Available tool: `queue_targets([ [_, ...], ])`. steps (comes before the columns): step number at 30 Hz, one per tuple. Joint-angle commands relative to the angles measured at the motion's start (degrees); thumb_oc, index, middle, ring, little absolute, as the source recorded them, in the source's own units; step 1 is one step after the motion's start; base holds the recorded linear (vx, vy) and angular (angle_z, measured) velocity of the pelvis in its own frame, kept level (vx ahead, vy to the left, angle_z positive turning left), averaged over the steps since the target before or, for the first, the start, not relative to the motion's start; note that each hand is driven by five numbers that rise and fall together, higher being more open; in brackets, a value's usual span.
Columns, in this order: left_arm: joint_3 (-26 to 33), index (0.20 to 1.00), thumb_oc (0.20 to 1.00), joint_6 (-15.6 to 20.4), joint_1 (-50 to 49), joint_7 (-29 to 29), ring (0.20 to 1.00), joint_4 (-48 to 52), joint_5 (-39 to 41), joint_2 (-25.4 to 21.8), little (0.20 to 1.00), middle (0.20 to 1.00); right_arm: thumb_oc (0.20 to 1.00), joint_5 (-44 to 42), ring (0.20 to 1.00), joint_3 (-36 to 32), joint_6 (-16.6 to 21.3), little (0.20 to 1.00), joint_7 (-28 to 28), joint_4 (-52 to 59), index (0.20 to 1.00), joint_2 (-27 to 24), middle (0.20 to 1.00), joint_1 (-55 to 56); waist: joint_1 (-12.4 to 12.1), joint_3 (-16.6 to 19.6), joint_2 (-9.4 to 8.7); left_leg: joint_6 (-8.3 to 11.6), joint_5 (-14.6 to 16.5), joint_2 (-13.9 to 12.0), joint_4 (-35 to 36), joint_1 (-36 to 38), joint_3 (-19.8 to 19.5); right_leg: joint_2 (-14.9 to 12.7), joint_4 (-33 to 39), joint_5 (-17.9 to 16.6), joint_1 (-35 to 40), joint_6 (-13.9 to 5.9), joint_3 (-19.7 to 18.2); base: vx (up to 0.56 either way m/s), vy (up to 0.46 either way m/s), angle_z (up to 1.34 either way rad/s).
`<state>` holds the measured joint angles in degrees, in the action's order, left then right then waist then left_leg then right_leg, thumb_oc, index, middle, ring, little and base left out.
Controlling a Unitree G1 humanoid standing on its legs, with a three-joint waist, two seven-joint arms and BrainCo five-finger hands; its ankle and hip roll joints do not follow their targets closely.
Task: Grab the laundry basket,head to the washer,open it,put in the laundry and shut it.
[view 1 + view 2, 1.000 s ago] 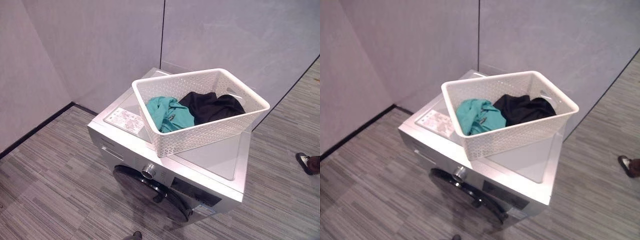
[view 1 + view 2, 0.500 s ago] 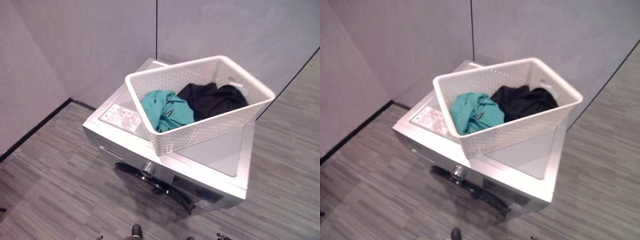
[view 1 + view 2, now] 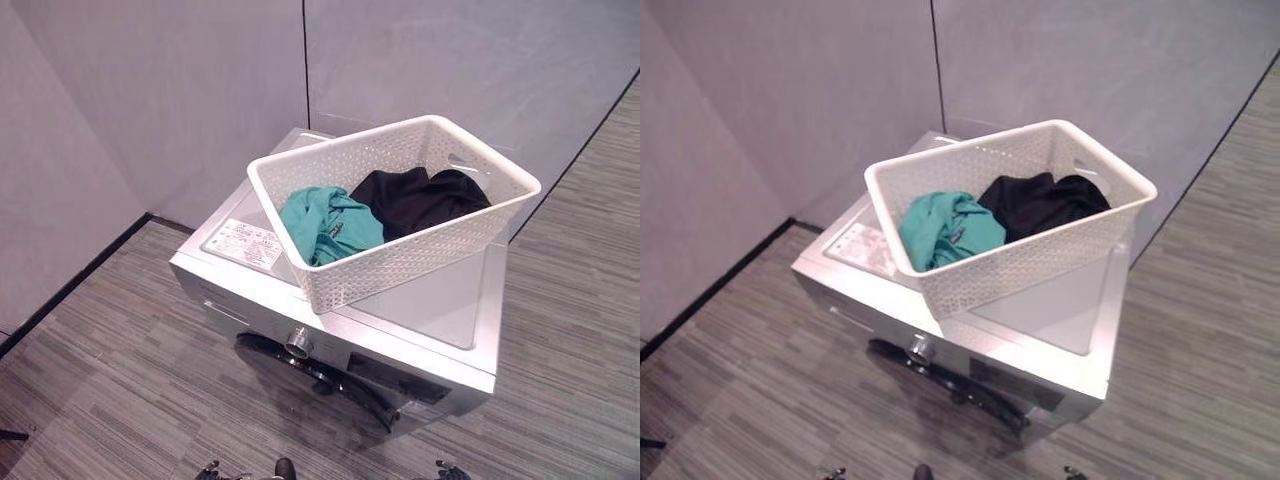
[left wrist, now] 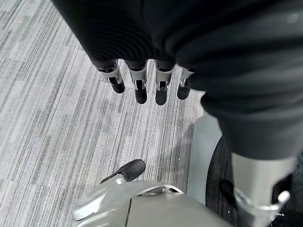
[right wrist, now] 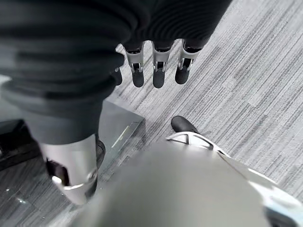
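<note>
White laundry basket sits askew atop washer, long axis diagonal.

Your two head views look down from above and in front at the washer in a wall corner, basket on top; both share that scene, slightly offset sideways. Each wrist view looks down along its own hand, left hand and right hand, close over the floor.

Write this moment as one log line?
basket: on washer, holds clothes | door: shut | left hand: open, empty | right hand: open, empty
</note>
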<state>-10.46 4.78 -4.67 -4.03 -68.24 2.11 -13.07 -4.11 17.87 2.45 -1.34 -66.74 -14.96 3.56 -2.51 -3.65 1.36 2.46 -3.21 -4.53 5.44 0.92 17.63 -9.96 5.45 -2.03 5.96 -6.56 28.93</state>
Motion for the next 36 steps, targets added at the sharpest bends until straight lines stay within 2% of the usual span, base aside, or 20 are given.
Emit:
queue_targets([
  [1, -3.3, 1.0, 1.0, 0.3, 3.6, -1.0, 1.0, -1.5, -0.3, 1.3, 1.0, 1.0, 1.0, 1.9, 1.0, 2.1, 0.5, 1.0, -1.1, -0.2, 1.0, -1.7, 1.0, -3.2, -1.4, -1.5, 1.75, 2.53, 2.3, -4.8, -0.4, 1.2, 1.7, -1.0, -0.5, 3.3, -0.6, -0.09, 1.4, -0.05, -0.055, 0.0],
  [5, -3.6, 1.0, 1.0, 0.3, 4.2, -1.2, 1.0, -0.6, 1.0, 1.3, 1.0, 1.0, 1.0, 2.1, 1.0, 2.8, 0.4, 1.0, -1.2, 1.2, 1.0, -2.2, 1.0, -4.2, -1.9, -2.4, 1.79, 3.13, 0.3, -5.3, -0.8, 0.0, 1.5, -0.4, -0.5, 4.5, -1.1, 0.37, 1.1, -0.15, -0.081, -0.01],
  [6, -4.2, 1.0, 1.0, 0.5, 5.0, -1.3, 1.0, 0.4, 2.2, 1.1, 1.0, 1.0, 1.0, 2.0, 1.0, 3.2, 0.4, 1.0, -1.3, 2.3, 1.0, -3.0, 1.0, -5.2, -2.3, -3.9, 1.12, 3.9, 0.7, -5.9, -5.5, -3.0, -0.2, -0.6, -0.5, 4.6, -1.5, 1.06, 0.9, -0.22, -0.078, -0.01],
  [7, -4.2, 1.0, 1.0, 0.8, 5.3, -1.3, 1.0, 0.6, 2.9, 1.2, 1.0, 1.0, 1.0, 2.1, 1.0, 3.7, 0.5, 1.0, -1.4, 3.2, 1.0, -3.4, 1.0, -5.8, -2.8, -4.6, 0.74, 4.03, 2.3, -5.7, -7.9, -3.9, -2.8, -0.9, -0.5, 4.2, -2.2, 1.24, 0.4, -0.22, -0.075, 0.01],
  [8, -4.2, 1.0, 1.0, 0.8, 5.4, -1.3, 1.0, 0.6, 2.9, 1.2, 1.0, 1.0, 1.0, 2.1, 1.0, 3.7, 0.5, 1.0, -1.4, 3.2, 1.0, -3.4, 1.0, -5.9, -2.7, -4.6, 0.77, 4.02, 2.5, -5.8, -8.3, -4.1, -2.9, -0.8, -0.5, 4.2, -2.2, 1.24, 0.4, -0.13, 0.003, -0.09],
  [9, -4.1, 1.0, 1.0, 0.9, 5.7, -1.4, 1.0, 1.0, 3.7, 1.3, 1.0, 1.0, 1.0, 2.2, 1.0, 4.0, 0.5, 1.0, -1.6, 3.5, 1.0, -3.8, 1.0, -6.4, -2.9, -5.0, 0.33, 4.09, 5.0, -5.6, -11.0, -4.2, -7.1, -1.4, -0.5, 3.6, -2.9, 1.36, 0.1, -0.09, 0.055, -0.15],
  [11, -3.8, 1.0, 1.0, 1.0, 5.7, -1.8, 1.0, 1.1, 4.0, 1.4, 1.0, 1.0, 1.0, 2.2, 1.0, 4.0, 0.5, 1.0, -1.9, 4.0, 1.0, -4.1, 1.0, -6.8, -2.7, -5.1, 0.2, 4.16, 6.0, -6.2, -12.2, -3.3, -7.7, -1.9, -0.5, 3.1, -3.3, 1.24, 0.0, -0.07, 0.111, -0.13],
  [13, -3.6, 1.0, 1.0, 1.0, 5.0, -1.7, 1.0, 1.0, 4.1, 1.8, 1.0, 1.0, 1.0, 2.3, 1.0, 3.9, 0.5, 1.0, -1.7, 4.5, 1.0, -4.2, 1.0, -6.4, -2.2, -4.3, 0.73, 4.17, 6.8, -6.6, -10.1, -0.3, -7.9, -2.6, -0.5, 2.1, -3.8, 0.56, 0.1, -0.01, 0.178, -0.09],
  [16, -4.3, 1.0, 1.0, 0.7, 5.2, -1.5, 1.0, 0.1, 2.6, 1.9, 1.0, 1.0, 1.0, 2.0, 1.0, 2.6, -0.1, 1.0, -1.4, 5.6, 1.0, -3.9, 1.0, -5.9, -0.1, -2.6, 2.19, 3.4, 7.0, -4.4, -2.9, 3.4, -8.1, -4.9, -0.5, -1.9, -6.5, -1.12, -0.5, -0.05, 0.313, 0.01],
  [18, -4.7, 1.0, 1.0, 0.7, 5.5, -1.2, 1.0, 0.3, 2.0, 1.6, 1.0, 1.0, 1.0, 1.9, 1.0, 2.1, -0.2, 1.0, -1.3, 6.9, 1.0, -4.0, 1.0, -5.6, 0.0, -2.5, 2.1, 2.14, 7.6, -2.1, -1.7, 4.2, -8.6, -6.6, -0.5, -3.6, -6.6, -1.91, -1.0, -0.05, 0.234, 0.08],
  [19, -4.7, 1.0, 1.0, 0.7, 5.5, -1.2, 1.0, 0.4, 2.0, 1.6, 1.0, 1.0, 1.0, 1.9, 1.0, 2.1, -0.2, 1.0, -1.3, 7.0, 1.0, -4.0, 1.0, -5.5, 0.0, -2.5, 2.06, 2.09, 7.6, -2.0, -1.7, 4.3, -8.5, -6.6, -0.5, -3.7, -6.6, -1.96, -1.1, -0.05, 0.245, -0.04],
  [20, -4.7, 1.0, 1.0, 0.8, 5.6, -1.2, 1.0, 0.8, 1.7, 1.2, 1.0, 1.0, 1.0, 2.9, 1.0, 2.1, -0.3, 1.0, -1.4, 8.4, 1.0, -4.0, 1.0, -5.4, -0.3, -2.6, 1.85, 1.15, 8.4, -0.6, -1.6, 4.5, -7.8, -8.1, -0.5, -4.5, -6.2, -2.71, -0.4, -0.04, 0.171, -0.08],
  [22, -4.6, 1.0, 1.0, 0.7, 5.6, -1.0, 1.0, 1.0, 1.7, 1.2, 1.0, 1.0, 1.0, 3.6, 1.0, 2.2, -0.4, 1.0, -1.5, 8.8, 1.0, -3.9, 1.0, -5.3, -0.5, -2.8, 1.62, 0.57, 8.8, 0.2, -1.8, 4.5, -7.7, -8.7, -0.5, -4.9, -6.1, -2.9, 0.0, -0.05, 0.174, 0.0],
  [24, -4.6, 1.0, 1.0, 0.2, 5.5, -0.5, 1.0, 1.4, 0.9, 0.7, 1.0, 1.0, 1.0, 5.7, 1.0, 3.2, -1.0, 1.0, -1.6, 10.3, 1.0, -4.0, 1.0, -6.9, -1.0, -4.0, 1.46, -1.14, 9.6, 1.4, -2.1, 5.2, -6.4, -9.8, -1.7, -6.1, -6.8, -3.19, 0.3, -0.08, 0.199, -0.09],
  [27, -5.1, 1.0, 1.0, -0.1, 5.5, 0.0, 1.0, 1.3, 0.3, 0.2, 1.0, 1.0, 1.0, 7.8, 1.0, 4.4, -1.5, 1.0, -1.8, 10.7, 1.0, -3.8, 1.0, -8.9, -1.5, -4.8, 1.75, -1.7, 9.5, 1.1, -2.4, 5.2, -5.3, -10.7, -5.1, -5.8, -8.1, -3.58, 1.0, -0.09, 0.081, -0.51],
  [30, -4.9, 1.0, 1.0, -0.3, 5.8, 0.2, 1.0, 2.6, 0.1, -1.6, 1.0, 1.0, 1.0, 12.7, 1.0, 6.7, -2.1, 1.0, -2.1, 14.0, 1.0, -4.6, 1.0, -10.9, -1.7, -5.6, 1.76, -2.23, 9.0, 0.9, -3.4, 3.9, -5.4, -9.9, -10.9, -1.5, -7.6, -2.27, -1.4, -0.11, 0.004, -0.35],
  [31, -4.8, 1.0, 1.0, -0.4, 5.7, 0.3, 1.0, 3.1, -0.3, -2.1, 1.0, 1.0, 1.0, 15.0, 1.0, 7.3, -2.4, 1.0, -2.0, 15.8, 1.0, -5.3, 1.0, -10.9, -1.8, -5.3, 1.46, -2.32, 8.8, 0.9, -3.7, 3.6, -5.8, -9.1, -11.3, 0.0, -6.8, -1.9, -2.7, -0.03, -0.107, -0.12],
  [33, -2.9, 1.0, 1.0, -0.8, 3.8, 0.7, 1.0, 5.9, -1.1, -3.9, 1.0, 1.0, 1.0, 22.7, 1.0, 7.9, -4.0, 1.0, 0.1, 26.9, 1.0, -9.5, 1.0, -10.1, -2.8, -4.2, 0.01, -1.94, 8.6, 0.8, -4.6, 2.3, -6.2, -7.7, -9.3, 0.6, -4.2, -1.91, -4.3, 0.0, -0.141, 0.06],
  [34, -2.9, 1.0, 1.0, -0.8, 3.8, 0.7, 1.0, 6.0, -1.1, -3.9, 1.0, 1.0, 1.0, 22.8, 1.0, 7.9, -4.0, 1.0, 0.1, 27.0, 1.0, -9.5, 1.0, -10.0, -2.8, -4.2, 0.02, -1.94, 8.6, 0.8, -4.6, 2.3, -6.2, -7.7, -9.3, 0.6, -4.2, -1.91, -4.3, -0.02, -0.108, 0.02],
  [36, -0.9, 1.0, 1.0, -1.0, 3.0, 0.5, 1.0, 6.0, -1.3, -4.4, 1.0, 1.0, 1.0, 25.1, 1.0, 7.9, -3.6, 1.0, 1.0, 35.3, 1.0, -12.3, 1.0, -9.2, -3.2, -3.8, -1.28, -1.45, 8.3, 0.1, -4.9, 1.5, -5.5, -7.2, -7.2, 0.5, -3.6, -2.07, -4.5, -0.02, -0.116, -0.24],
])
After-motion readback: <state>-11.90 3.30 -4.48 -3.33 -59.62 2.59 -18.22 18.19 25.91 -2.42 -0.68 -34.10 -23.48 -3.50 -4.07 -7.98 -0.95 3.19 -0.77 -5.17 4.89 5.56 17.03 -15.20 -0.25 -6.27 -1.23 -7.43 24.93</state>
